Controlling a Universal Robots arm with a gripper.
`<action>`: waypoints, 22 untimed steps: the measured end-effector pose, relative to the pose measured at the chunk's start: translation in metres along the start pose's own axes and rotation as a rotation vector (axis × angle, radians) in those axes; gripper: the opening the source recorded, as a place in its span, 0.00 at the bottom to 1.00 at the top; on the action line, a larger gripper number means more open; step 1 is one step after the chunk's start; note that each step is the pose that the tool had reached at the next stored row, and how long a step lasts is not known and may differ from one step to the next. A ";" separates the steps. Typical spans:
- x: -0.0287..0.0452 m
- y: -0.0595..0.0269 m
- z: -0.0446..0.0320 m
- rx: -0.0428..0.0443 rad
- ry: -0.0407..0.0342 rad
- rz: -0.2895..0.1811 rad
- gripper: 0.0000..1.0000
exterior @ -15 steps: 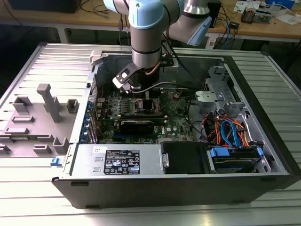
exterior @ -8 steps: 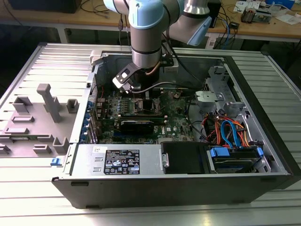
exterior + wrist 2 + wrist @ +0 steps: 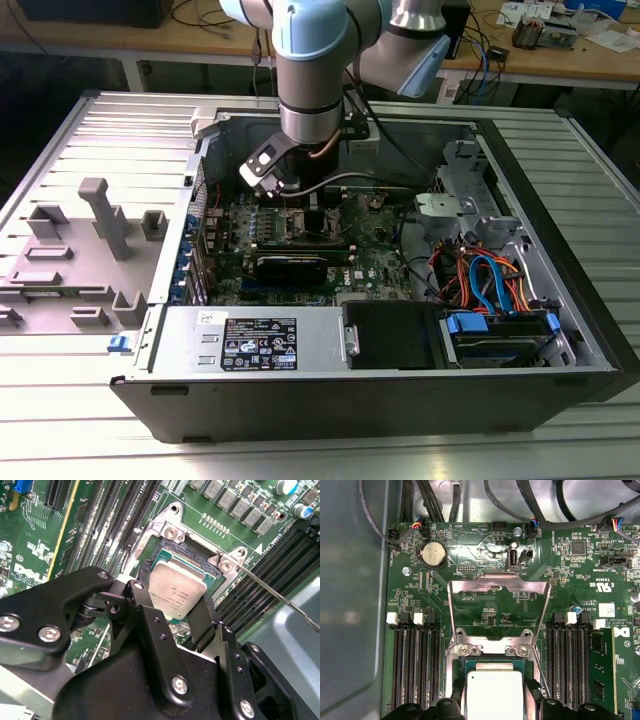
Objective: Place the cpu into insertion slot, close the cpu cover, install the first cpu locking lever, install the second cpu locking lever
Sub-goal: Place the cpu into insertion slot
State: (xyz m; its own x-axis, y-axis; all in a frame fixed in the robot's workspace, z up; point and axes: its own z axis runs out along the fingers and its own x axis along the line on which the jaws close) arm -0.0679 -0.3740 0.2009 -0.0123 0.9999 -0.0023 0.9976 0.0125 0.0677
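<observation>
Grips small flat silvery-grey square cpu in black two-finger gripper, closed to chip width, just over dark metal-rimmed square insertion slot of green motherboard inside open dark metal computer case. Shows thin silver cpu cover tilted up; white printed label on grey power-supply box.

Electronics workshop or robotics lab: an opened computer case lies on a slotted aluminium bench; wooden benches behind carry cables.
</observation>
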 end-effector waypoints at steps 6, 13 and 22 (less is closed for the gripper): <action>-0.0019 -0.0015 0.0002 -0.0020 0.0141 0.001 0.54; -0.0020 -0.0022 0.0018 -0.0018 0.0138 0.001 0.54; -0.0020 -0.0022 0.0025 -0.0019 0.0139 0.001 0.54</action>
State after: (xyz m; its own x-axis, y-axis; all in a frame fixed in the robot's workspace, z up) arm -0.0700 -0.3760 0.1983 -0.0125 0.9999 0.0116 0.9975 0.0116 0.0696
